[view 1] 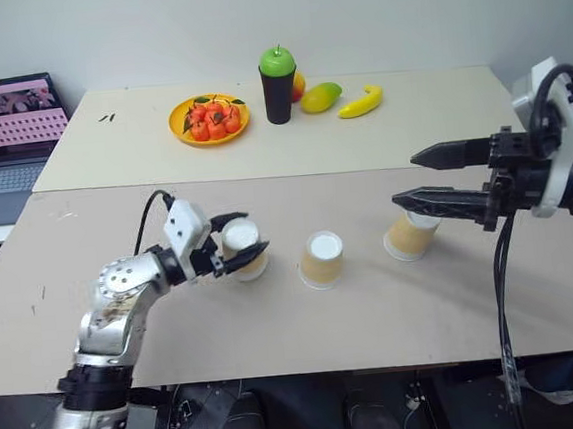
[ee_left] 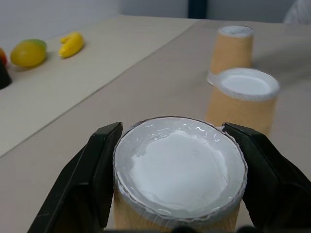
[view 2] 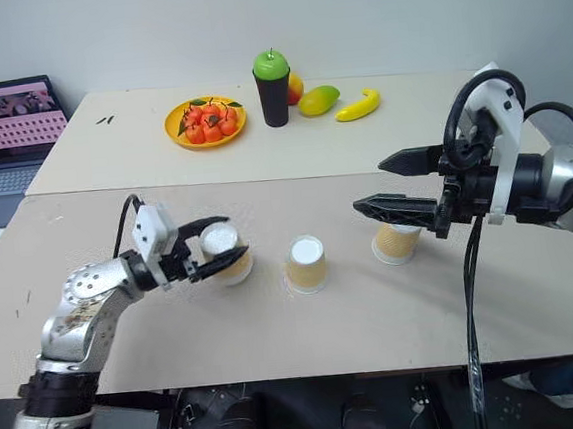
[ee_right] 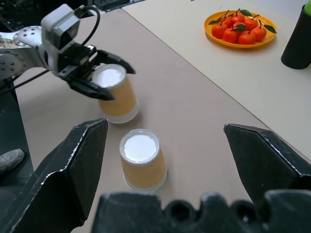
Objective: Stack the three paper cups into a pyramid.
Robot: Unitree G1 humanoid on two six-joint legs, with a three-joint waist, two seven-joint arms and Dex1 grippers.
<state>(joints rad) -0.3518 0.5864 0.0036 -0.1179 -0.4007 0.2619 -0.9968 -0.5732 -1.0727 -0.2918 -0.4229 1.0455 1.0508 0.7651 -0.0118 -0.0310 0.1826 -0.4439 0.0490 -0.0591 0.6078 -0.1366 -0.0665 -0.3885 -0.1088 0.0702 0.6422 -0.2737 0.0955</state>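
Observation:
Three tan ribbed paper cups stand upside down in a row on the near table. My left gripper [view 1: 254, 232] is shut on the left cup [view 1: 242, 248], one black finger [ee_left: 95, 167] on each side just under its white base. That cup's rim is at the table surface; I cannot tell if it is lifted. The middle cup [view 1: 322, 260] stands free. My right gripper [view 1: 404, 180] hangs open above the right cup [view 1: 410, 236], whose top its lower finger partly hides. No pyramid is built.
On the far table are an orange plate [view 1: 180, 126] of tangerines, a black cup with a green top [view 1: 278, 83], a mango [view 1: 321, 97] and a banana [view 1: 361, 102]. A laptop [view 1: 11, 138] sits at far left. A seam [view 1: 263, 176] divides the two tables.

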